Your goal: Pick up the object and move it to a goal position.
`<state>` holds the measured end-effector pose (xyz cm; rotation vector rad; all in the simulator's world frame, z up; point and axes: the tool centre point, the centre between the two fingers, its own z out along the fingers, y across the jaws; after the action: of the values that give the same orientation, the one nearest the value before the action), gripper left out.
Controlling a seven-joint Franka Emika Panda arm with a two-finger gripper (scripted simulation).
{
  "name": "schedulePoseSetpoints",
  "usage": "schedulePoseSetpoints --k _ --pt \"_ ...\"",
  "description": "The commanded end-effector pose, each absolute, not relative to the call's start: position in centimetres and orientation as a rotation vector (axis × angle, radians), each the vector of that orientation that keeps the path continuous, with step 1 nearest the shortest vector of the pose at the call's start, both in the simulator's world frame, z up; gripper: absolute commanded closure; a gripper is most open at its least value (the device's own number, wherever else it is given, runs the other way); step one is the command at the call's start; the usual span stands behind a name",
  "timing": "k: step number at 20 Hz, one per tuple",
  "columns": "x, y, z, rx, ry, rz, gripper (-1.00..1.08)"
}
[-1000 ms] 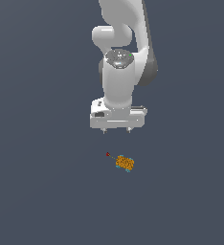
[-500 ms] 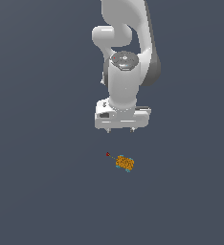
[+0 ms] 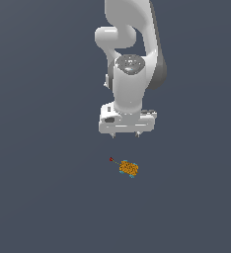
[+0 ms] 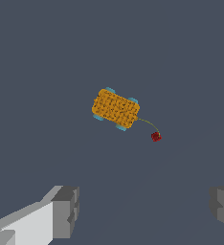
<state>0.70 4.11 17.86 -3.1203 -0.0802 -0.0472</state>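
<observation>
The object [image 3: 129,168] is a tiny orange block with dark speckles and teal-blue corners, lying on the flat grey ground. A thin string runs from it to a small dark red bead [image 3: 111,159]. The wrist view shows the object [image 4: 115,108] and the bead [image 4: 155,137] from above. My white gripper [image 3: 125,135] hangs above the object, apart from it and slightly towards the exterior view's left. It is open, with its grey fingertips [image 4: 66,211] spread wide and nothing between them.
Flat dark grey ground fills both views. The white arm [image 3: 132,59] rises straight up behind the gripper.
The gripper has come down a little towards the object. The object and its bead have not moved.
</observation>
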Motion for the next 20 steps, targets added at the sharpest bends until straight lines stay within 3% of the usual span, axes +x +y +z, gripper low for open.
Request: schedulePoseSetpoints --k 1,20 --pt "0.8 4.1 17.7 -3.121 -0.106 -0.046 -0.92" --pt "3.3 4.0 14.1 -3.064 -0.710 -0.023 -0.92"
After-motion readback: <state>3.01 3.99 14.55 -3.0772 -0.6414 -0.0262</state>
